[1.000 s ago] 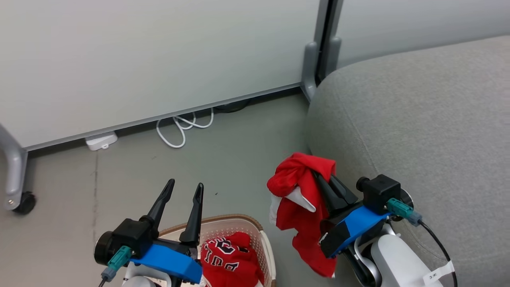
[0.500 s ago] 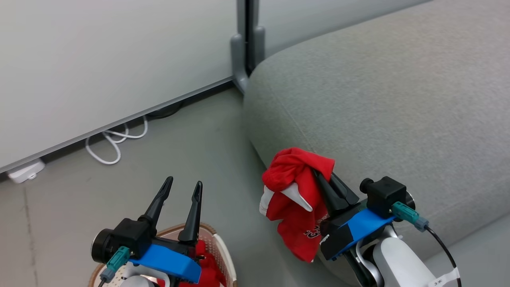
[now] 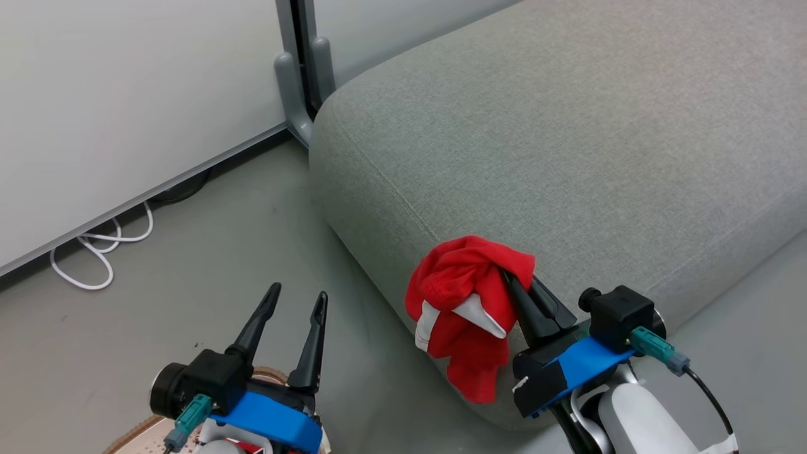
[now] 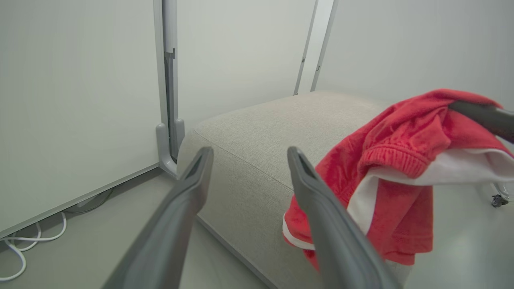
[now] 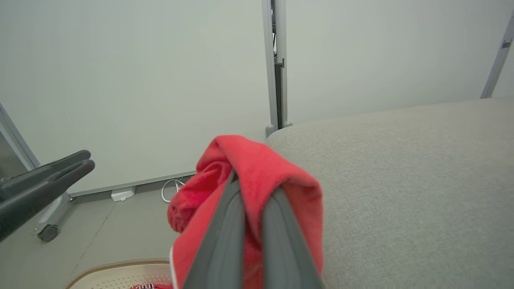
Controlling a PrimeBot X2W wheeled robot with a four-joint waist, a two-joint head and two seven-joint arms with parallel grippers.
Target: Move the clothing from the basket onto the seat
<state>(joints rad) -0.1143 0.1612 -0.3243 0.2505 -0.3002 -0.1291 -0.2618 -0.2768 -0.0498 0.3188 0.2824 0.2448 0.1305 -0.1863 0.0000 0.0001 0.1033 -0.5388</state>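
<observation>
The clothing (image 3: 466, 296) was bright red, with a white panel and a thin white stripe along one hem. The seat (image 3: 567, 157) was a light grey, finely flecked weave, its seam the same grey. The basket (image 5: 120, 265) was cream, dotted with rows of small holes, under a brown woven-look rim. The left gripper (image 3: 299, 291) and right gripper (image 3: 518, 282) were black in the fingers and bright blue at the base, each with a teal connector (image 3: 649, 343). The floor (image 3: 220, 252) was dull grey-green, the wall panel (image 3: 126, 94) pale grey-white, the cable (image 3: 120, 240) white.
</observation>
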